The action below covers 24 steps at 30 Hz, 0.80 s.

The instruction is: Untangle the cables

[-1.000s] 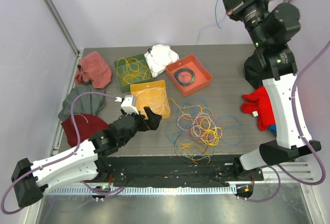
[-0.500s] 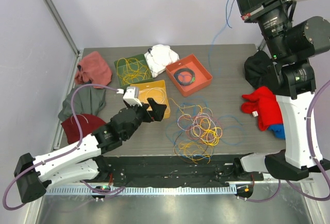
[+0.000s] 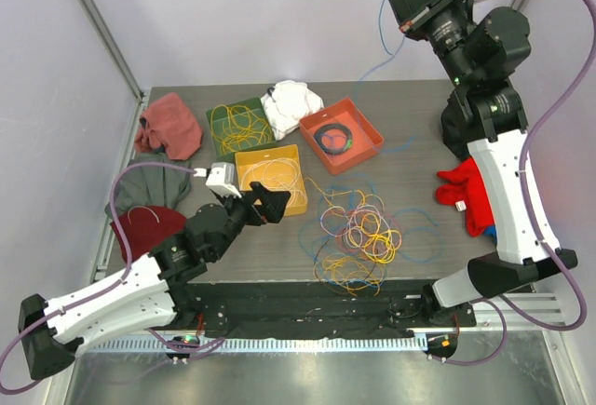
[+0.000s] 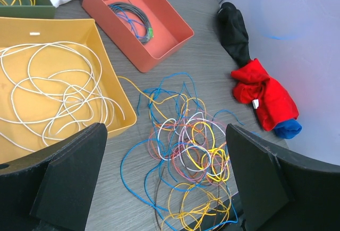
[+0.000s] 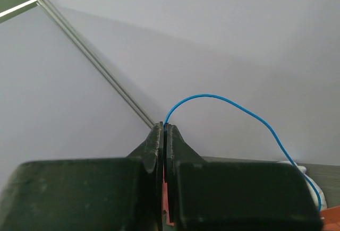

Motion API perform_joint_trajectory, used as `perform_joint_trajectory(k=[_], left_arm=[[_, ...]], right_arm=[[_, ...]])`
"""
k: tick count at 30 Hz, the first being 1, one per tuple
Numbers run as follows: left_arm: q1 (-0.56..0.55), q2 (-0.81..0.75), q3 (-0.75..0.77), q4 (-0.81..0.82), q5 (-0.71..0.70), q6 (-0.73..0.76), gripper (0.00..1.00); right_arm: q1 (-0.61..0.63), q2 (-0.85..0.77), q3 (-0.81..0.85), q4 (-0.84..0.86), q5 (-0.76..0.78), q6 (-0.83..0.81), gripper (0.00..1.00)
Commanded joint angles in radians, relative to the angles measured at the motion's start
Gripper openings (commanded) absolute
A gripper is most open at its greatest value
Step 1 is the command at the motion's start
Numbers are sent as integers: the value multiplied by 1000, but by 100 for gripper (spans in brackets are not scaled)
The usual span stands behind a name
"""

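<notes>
Closed right pincer (image 5: 163, 130) grips a blue cable (image 5: 223, 97) arcing toward four o'clock; left pincer (image 3: 259, 205) gapes; yellow tray (image 4: 114, 77) holds seemingly white cables (image 4: 58, 90).

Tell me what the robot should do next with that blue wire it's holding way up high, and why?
Probably lower the right gripper toward the orange tray and let go there. It is shut on the blue cable high above the table, and that tray holds a coil with blue in it. Whether the cable's tail has left the tangle is too faint to tell.
</notes>
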Motion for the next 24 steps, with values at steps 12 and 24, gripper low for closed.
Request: perform_joint_trajectory(k=[12,24], left_arm=[[0,-12,-27,-18,-47,-14,100],[-2,54,-32,25,-35,-4,100]], right_arm=[[5,139,-90,138,-25,12,1],[4,160,-301,237,-30,18,1]])
